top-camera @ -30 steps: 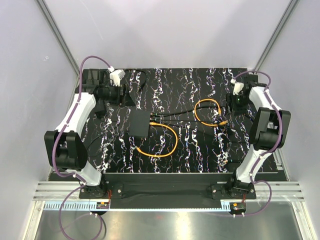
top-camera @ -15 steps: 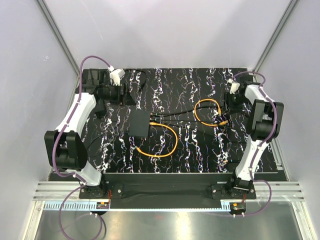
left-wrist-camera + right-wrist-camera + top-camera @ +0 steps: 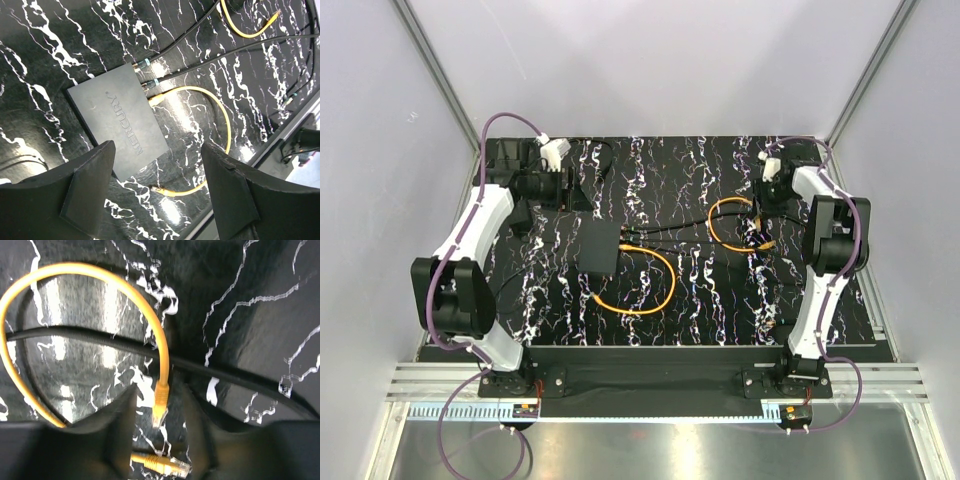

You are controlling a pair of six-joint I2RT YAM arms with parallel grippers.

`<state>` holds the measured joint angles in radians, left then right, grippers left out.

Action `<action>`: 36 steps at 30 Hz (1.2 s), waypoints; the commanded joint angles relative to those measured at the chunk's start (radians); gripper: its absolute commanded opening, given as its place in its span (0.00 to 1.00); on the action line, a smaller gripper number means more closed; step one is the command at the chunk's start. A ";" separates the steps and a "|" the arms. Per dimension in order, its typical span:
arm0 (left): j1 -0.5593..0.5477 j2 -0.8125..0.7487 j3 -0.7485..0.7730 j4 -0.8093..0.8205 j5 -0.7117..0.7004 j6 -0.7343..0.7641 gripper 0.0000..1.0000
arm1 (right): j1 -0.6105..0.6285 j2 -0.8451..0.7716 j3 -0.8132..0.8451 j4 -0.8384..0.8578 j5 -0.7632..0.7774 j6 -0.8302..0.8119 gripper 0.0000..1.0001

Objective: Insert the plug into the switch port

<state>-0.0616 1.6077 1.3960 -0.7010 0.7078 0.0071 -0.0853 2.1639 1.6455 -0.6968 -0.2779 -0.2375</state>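
The matte-black switch box [image 3: 600, 247] lies left of centre, with two black cables in its right edge; it also shows in the left wrist view [image 3: 117, 120]. A small orange coiled cable [image 3: 734, 222] lies right of centre. In the right wrist view one of its plugs [image 3: 160, 407] lies between my right gripper's open fingers, untouched, and its other plug [image 3: 167, 466] lies lower down. My right gripper [image 3: 160, 440] hovers over the coil [image 3: 762, 222]. My left gripper [image 3: 575, 192] is open and empty, behind the switch box [image 3: 157, 195].
A second, larger orange cable [image 3: 645, 282] loops in front of the switch box, one end [image 3: 156, 100] plugged into its right edge. Black cables [image 3: 680, 222] run from the box toward the coil, and one [image 3: 100, 340] crosses under it. The mat's front edge [image 3: 670, 345] is near.
My right arm has swung left and back, bringing its gripper over the small orange coil. The left arm, the switch box and the cables have not moved.
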 commanded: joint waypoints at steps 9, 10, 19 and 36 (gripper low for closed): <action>-0.001 -0.006 0.051 0.037 0.050 -0.032 0.75 | 0.007 -0.058 0.019 0.020 -0.015 0.003 0.00; -0.001 -0.021 0.051 0.037 0.051 -0.030 0.75 | -0.001 -0.085 0.020 0.019 -0.045 0.013 0.00; -0.001 -0.179 0.021 0.139 0.131 -0.022 0.78 | -0.014 -0.383 0.154 -0.026 -0.283 -0.006 0.00; -0.104 -0.324 0.083 0.268 0.344 -0.073 0.79 | 0.024 -0.757 0.134 -0.299 -0.728 -0.483 0.00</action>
<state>-0.1326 1.3201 1.4170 -0.5079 0.9878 -0.0589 -0.0799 1.4944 1.7958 -0.9211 -0.8135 -0.5426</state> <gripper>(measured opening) 0.788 0.031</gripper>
